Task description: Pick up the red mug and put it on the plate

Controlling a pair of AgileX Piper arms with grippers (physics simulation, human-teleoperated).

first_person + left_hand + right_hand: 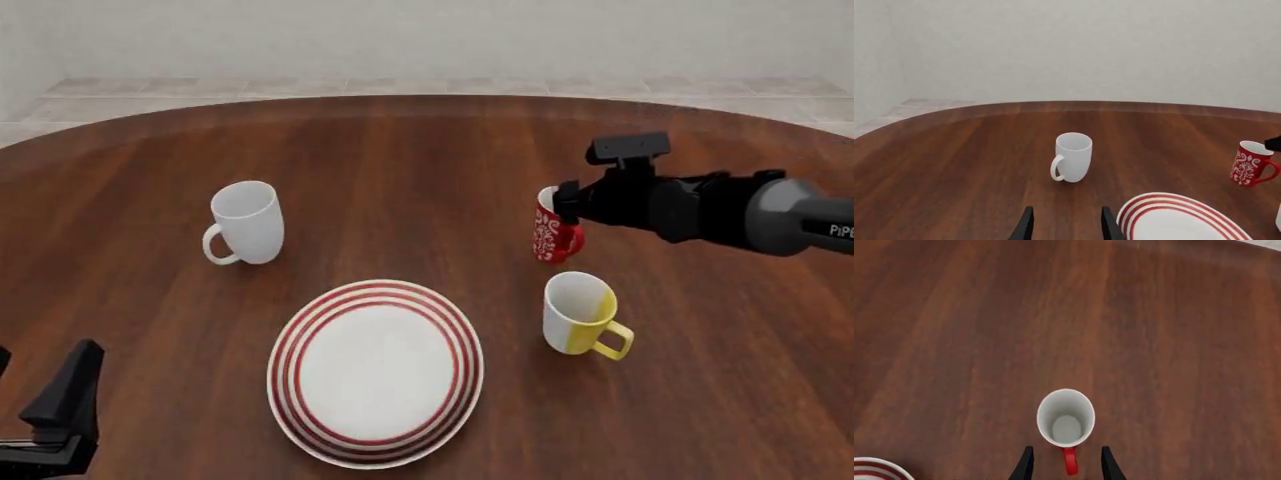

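The red mug [550, 232] with a white pattern stands upright on the table, right of centre; it also shows in the left wrist view [1251, 163]. In the right wrist view I look down into its white inside [1066, 418], its red handle between the fingers. My right gripper [1065, 465] is open, its tips on either side of the handle, just above the mug [566, 203]. The plate [376, 371] with red rings lies at the front centre, empty. My left gripper [1065, 225] is open and empty at the front left [64, 405].
A plain white mug [246, 224] stands left of centre, beyond my left gripper [1072, 157]. A yellow-and-white mug [582, 314] stands just in front of the red mug, right of the plate. The table's curved far edge [427, 98] meets a pale floor and wall.
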